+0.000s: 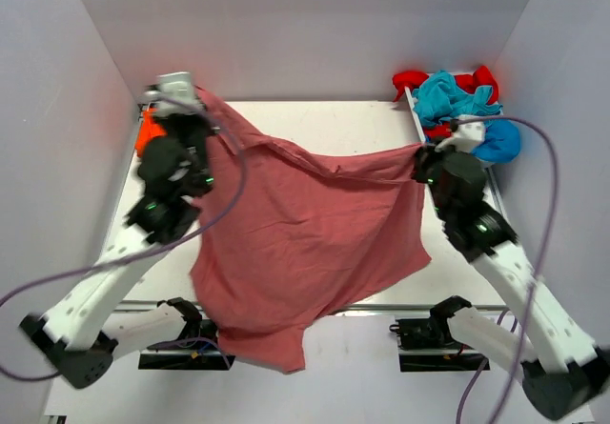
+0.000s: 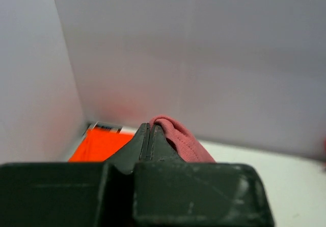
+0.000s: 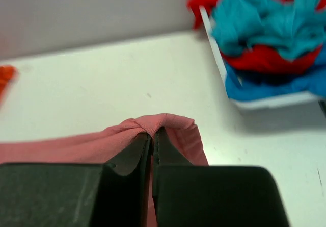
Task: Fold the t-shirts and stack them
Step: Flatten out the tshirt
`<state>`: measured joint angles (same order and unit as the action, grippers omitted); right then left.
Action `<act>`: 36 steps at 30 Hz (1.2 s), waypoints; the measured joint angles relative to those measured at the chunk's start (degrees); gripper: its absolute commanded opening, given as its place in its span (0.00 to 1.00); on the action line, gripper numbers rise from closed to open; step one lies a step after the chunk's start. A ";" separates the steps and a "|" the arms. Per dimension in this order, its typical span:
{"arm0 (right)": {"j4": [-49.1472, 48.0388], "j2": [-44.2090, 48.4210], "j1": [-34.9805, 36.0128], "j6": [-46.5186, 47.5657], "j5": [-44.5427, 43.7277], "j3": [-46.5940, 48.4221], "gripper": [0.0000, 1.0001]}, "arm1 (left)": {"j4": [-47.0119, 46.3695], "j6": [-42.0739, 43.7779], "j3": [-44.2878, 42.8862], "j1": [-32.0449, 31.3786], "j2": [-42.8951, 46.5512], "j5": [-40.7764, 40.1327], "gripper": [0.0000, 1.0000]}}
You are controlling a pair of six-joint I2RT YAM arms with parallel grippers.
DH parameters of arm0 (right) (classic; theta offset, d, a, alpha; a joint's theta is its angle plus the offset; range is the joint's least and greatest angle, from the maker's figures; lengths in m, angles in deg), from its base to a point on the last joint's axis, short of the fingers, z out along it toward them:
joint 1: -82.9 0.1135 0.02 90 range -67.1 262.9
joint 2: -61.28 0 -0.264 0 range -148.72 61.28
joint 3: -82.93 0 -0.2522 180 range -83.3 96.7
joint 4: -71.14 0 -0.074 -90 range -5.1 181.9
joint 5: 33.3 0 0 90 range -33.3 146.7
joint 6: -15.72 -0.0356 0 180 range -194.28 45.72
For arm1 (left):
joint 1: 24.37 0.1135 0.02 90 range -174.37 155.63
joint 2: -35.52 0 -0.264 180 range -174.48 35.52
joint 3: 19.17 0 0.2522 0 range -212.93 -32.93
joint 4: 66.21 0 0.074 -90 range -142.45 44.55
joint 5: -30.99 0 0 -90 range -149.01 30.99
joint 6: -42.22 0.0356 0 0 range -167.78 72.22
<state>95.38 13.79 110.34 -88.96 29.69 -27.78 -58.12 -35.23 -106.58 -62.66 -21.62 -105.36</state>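
Soft dusty pink-red cotton t-shirt (image 1: 305, 243) is stretched over the white tabletop (image 1: 315, 129).
Its top edge is pinched at each end, by the left jaws and by the right jaws.

In the top view the left arm (image 1: 162, 195) is blurred and covers most of the orange shirt (image 1: 145, 136), and the pink-red shirt (image 1: 305, 243) hides the middle of the table (image 1: 362, 124). From the right wrist, the red, teal and blue pile (image 3: 265, 38) is blurred and cut by the top and right edges; its number of shirts cannot be told. The left pincer (image 2: 148, 129) blocks the orange shirt's near part.
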 measured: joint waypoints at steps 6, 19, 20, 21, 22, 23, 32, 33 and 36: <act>-5.38 -14.34 -0.15 -1.40 -5.01 -5.95 0.00 | -10.19 2.40 9.94 2.82 -11.74 -5.81 0.00; -10.47 -47.30 -3.85 -1.40 -6.54 5.90 0.00 | -10.91 -8.37 5.11 15.02 -37.42 -4.46 0.00; -10.43 -48.94 -4.17 -1.40 -6.45 7.72 0.00 | -10.71 -9.25 3.82 15.87 -39.30 -3.74 0.00; -10.43 -50.75 -4.57 -1.40 -6.38 9.81 0.00 | -10.45 -10.05 2.84 16.57 -40.87 -3.28 0.00; -10.49 -52.52 -4.96 -1.40 -6.23 11.78 0.00 | -10.16 -10.78 1.66 17.31 -42.40 -2.67 0.00; -10.40 -54.16 -5.35 -1.40 -6.03 13.70 0.00 | -9.88 -11.50 0.61 18.03 -43.95 -2.14 0.00; -7.48 -70.71 -8.85 -1.62 -4.04 32.30 0.12 | -6.12 -17.09 -12.76 23.52 -58.53 2.29 0.02; -7.19 -72.32 -9.14 -1.62 -3.85 34.32 0.19 | -5.62 -17.49 -14.91 24.00 -60.46 3.08 0.23; -5.70 -77.40 -10.05 -0.52 -3.19 41.48 0.51 | -2.67 -18.29 -22.45 25.20 -66.82 5.20 0.87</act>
<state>89.67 -63.60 100.29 -89.48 26.50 13.71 -60.79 -53.52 -129.03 -37.45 -88.44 -100.16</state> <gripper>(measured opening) 0.368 0.476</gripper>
